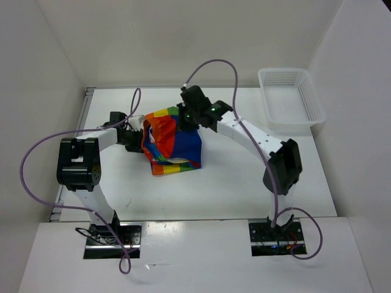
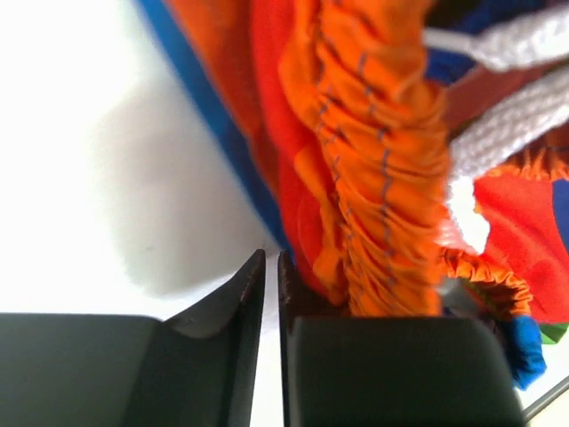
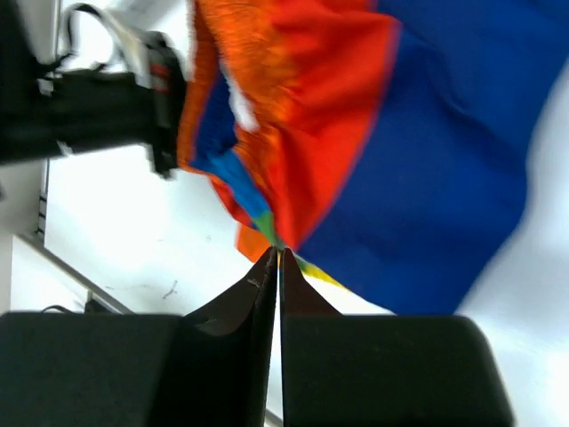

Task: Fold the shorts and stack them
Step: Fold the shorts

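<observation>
- Top external view: the shorts (image 1: 174,143) sit bunched and partly raised near the middle of the table (image 1: 244,183), well apart from the white basket (image 1: 290,97) at 2 o'clock.
- Step in hand, by judgement: the opening fold. The garment is gathered and is not yet laid flat; no stacking has begun.
- Left gripper (image 1: 135,139): at the shorts' 9 o'clock side, forearm reaching across from 8 o'clock, low to the table.
  - Left wrist view shows its jaws narrow, a thin slit between them.
  - The blue hem runs to the tips and the orange waistband (image 2: 382,160) rests against the right-hand finger.
  - It appears to nip the fabric edge.
  - White drawstring (image 2: 516,44) hangs at 2 o'clock of that view.
- Right gripper (image 1: 183,116): at the shorts' 12 o'clock edge, arm arched over from 4 o'clock.
  - Right wrist view shows its jaws pressed together on nothing, the fabric lying beyond the tips.
- Next move, by judgement: grip a second edge with the right claw and draw the two apart to spread the cloth, then lay one half over the other. Slack fabric may slip from so fine a pinch.
</observation>
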Robot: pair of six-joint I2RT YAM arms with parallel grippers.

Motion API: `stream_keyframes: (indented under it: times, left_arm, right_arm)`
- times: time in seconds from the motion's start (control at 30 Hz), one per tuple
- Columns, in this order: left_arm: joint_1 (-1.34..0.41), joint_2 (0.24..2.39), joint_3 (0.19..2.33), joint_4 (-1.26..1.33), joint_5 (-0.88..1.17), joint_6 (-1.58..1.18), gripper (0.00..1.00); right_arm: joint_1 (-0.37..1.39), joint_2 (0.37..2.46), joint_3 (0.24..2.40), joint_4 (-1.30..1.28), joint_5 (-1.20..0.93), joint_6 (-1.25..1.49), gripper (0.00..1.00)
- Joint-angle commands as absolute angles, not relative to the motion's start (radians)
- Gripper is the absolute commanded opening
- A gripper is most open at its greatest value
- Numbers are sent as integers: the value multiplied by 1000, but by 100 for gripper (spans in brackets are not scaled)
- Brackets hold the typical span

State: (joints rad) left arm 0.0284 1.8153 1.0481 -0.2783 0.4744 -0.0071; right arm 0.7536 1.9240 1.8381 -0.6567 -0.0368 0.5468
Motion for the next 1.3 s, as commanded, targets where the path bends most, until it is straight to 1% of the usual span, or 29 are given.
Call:
stream_keyframes:
  times: [0.0,0.07,0.1,0.13,0.17,0.23,0.27,0.3,0.33,0.37,0.4,0.47,0.5,0.53,0.7,0.8,0.87,1.03,1.17,1.27]
  left_arm:
    - [60,1769,1112,-356,451,0,18]
    - [78,1720,1134,-376,440,0,25]
    - [93,1706,1149,-394,427,0,31]
    - [94,1685,1185,-417,416,0,52]
    - [106,1684,1206,-428,405,0,63]
    - [115,1652,1242,-445,387,0,72]
    - [115,1641,1267,-445,387,0,72]
    - [115,1617,1267,-445,396,0,70]
    - [106,1606,1267,-431,408,0,60]
    - [80,1595,1267,-431,408,0,47]
    - [66,1585,1276,-422,428,0,25]
    - [31,1572,1260,-393,449,0,17]
    - [31,1572,1240,-338,487,0,15]
    - [15,1563,1198,-309,506,0,15]
    - [-70,1705,1187,-252,581,0,15]
    - [-89,1771,1164,-216,581,0,15]
    - [-89,1804,1154,-216,526,0,15]
    - [-64,1865,1083,-203,505,0,14]
    - [-54,1907,1072,-213,505,0,13]
    - [-43,1893,1107,-265,515,0,12]
  right_arm:
    - [692,1786,1656,-557,-12,587,5]
    - [669,1720,1579,-543,-35,598,5]
    - [658,1701,1513,-532,-35,598,5]
    - [644,1675,1487,-532,-44,598,5]
    - [644,1666,1467,-532,-44,598,6]
    - [644,1654,1422,-532,-44,598,12]
    - [644,1654,1413,-543,-44,598,15]
    - [644,1654,1401,-543,-54,598,26]
    - [635,1654,1401,-543,-54,598,31]
    - [635,1654,1401,-543,-66,598,33]
    - [635,1654,1401,-543,-66,598,33]
    - [635,1693,1437,-543,-75,598,28]
    - [635,1710,1449,-543,-87,598,24]
    - [635,1727,1462,-543,-98,598,15]
    - [635,1873,1485,-483,-228,589,3]
    - [635,1931,1457,-431,-273,589,1]
    - [635,1960,1444,-419,-284,589,1]
    - [635,2043,1390,-399,-209,580,0]
    - [635,2068,1390,-425,-189,569,0]
    - [635,2007,1437,-460,-164,558,0]
